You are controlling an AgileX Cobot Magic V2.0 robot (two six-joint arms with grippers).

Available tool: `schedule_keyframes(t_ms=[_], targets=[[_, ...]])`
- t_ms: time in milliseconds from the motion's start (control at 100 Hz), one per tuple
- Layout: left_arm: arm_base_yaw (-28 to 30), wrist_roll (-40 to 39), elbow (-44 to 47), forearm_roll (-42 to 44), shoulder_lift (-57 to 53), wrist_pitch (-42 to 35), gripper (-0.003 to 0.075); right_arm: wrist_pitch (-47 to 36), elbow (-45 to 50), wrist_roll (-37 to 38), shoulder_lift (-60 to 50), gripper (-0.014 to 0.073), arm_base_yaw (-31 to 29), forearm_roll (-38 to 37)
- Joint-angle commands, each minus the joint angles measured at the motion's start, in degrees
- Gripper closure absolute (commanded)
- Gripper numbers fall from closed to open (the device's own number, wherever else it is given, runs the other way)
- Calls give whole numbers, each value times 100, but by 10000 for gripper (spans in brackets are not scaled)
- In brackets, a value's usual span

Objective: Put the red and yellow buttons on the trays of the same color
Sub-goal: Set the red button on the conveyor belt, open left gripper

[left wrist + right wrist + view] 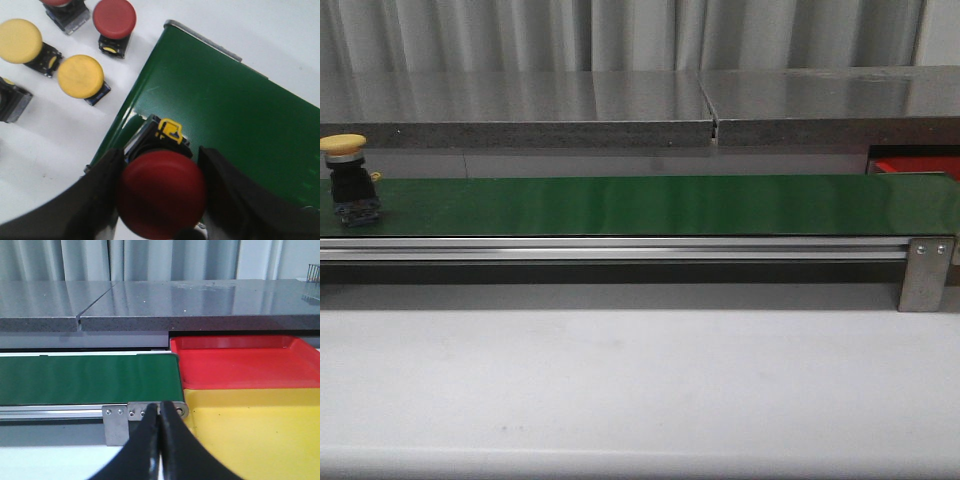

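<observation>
Red tray (912,166) mostly hidden behind belt (650,205) end.

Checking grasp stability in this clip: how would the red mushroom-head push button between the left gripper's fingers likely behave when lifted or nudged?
The red mushroom-head push button looks rigid. Its wide domed cap over a narrower black base suggests top-heaviness, so a nudge may tip it. The glossy cap may slip between the left gripper fingers.

The front camera looks level and forward across the green conveyor belt (650,205). The left wrist camera looks steeply down, close over the belt's left end; the right wrist camera looks low and forward at its right end.
</observation>
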Motion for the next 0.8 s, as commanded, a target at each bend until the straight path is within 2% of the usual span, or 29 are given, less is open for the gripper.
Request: schedule_keyframes(t_ms=[0,130,290,390,490,560,790], targets=[[-43,7,-145,-137,-134,-237,516,-419,-127,-29,-92,710,-34,-68],[-43,83,-145,-137,75,-166,500,-419,-127,-29,-92,710,-34,-68],[-43,115,-145,-137,168,-178,423,-419,-127,-29,-92,710,-34,-68],[-43,115,-145,-137,189,-153,324,-419,-127,-29,-92,710,-34,-68],[-43,115,-145,-137,189,-129,181,-419,-127,-29,-92,710,-34,-68],[-43,115,-145,-137,189,-107,130,-419,-127,-29,-92,710,-34,-68],[-261,400,-156,-166,-69,-217,138,-419,-127,-29,-92,710,-34,-68]])
